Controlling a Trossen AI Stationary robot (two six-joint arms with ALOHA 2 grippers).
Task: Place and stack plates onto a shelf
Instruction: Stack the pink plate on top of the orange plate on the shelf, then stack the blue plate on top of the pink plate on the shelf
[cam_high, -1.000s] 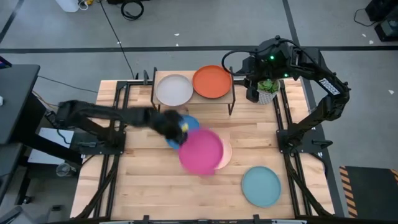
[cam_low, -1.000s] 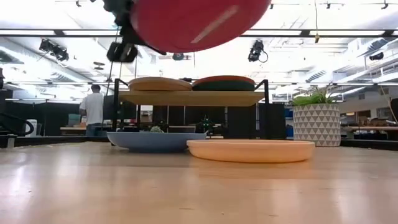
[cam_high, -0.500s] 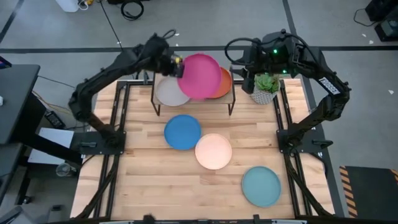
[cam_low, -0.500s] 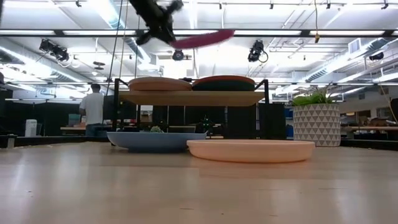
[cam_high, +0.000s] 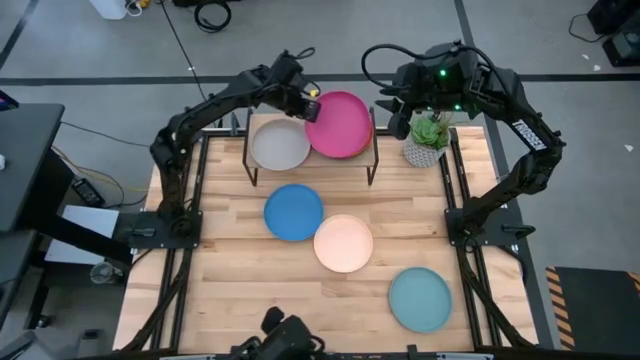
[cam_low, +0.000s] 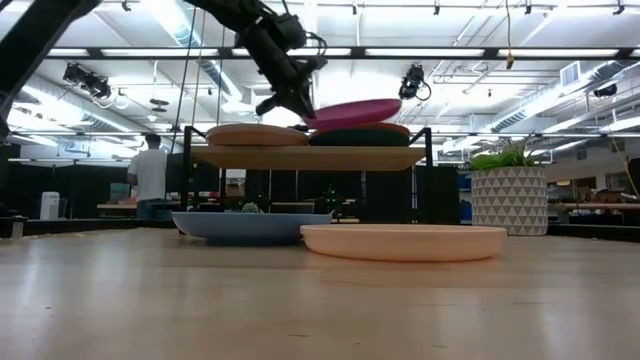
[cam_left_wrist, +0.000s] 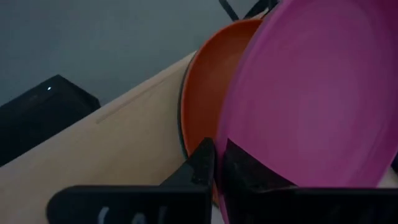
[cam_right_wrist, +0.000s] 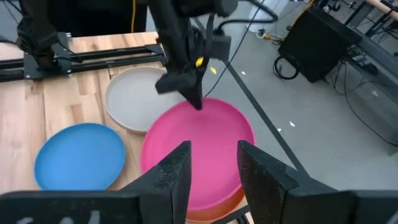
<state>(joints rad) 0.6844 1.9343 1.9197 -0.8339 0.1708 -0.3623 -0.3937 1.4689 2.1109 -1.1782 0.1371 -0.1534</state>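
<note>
My left gripper (cam_high: 308, 106) is shut on the magenta plate (cam_high: 342, 124) over the right half of the shelf (cam_low: 310, 157). The plate is just above the orange plate (cam_left_wrist: 205, 106), which tops a stack there (cam_low: 360, 135). A pale grey plate (cam_high: 279, 145) lies on the shelf's left half. A blue plate (cam_high: 294, 211), a cream plate (cam_high: 343, 243) and a light teal plate (cam_high: 420, 298) lie flat on the table. My right gripper (cam_right_wrist: 214, 168) is open and empty, up high at the far right beside the shelf (cam_high: 392, 105). My left gripper pinches the magenta plate's rim (cam_left_wrist: 225, 155) on the side toward the table's left, one finger on the plate's top face (cam_left_wrist: 249, 177) and one beneath. The fingers come slanting down from the far left. The plate is tilted, its free side higher (cam_low: 390, 103); whether it touches the orange plate I cannot tell.
A potted plant in a white patterned pot (cam_high: 428, 140) stands right of the shelf, close under my right arm. A person (cam_low: 152, 175) stands in the room beyond the table. Bare wood shows on the table's near left.
My left gripper has carried the magenta plate from above the table's middle up and toward the far edge, then down over the orange plate on the shelf. It has stayed shut on the rim, and the plate is still somewhat tilted.
</note>
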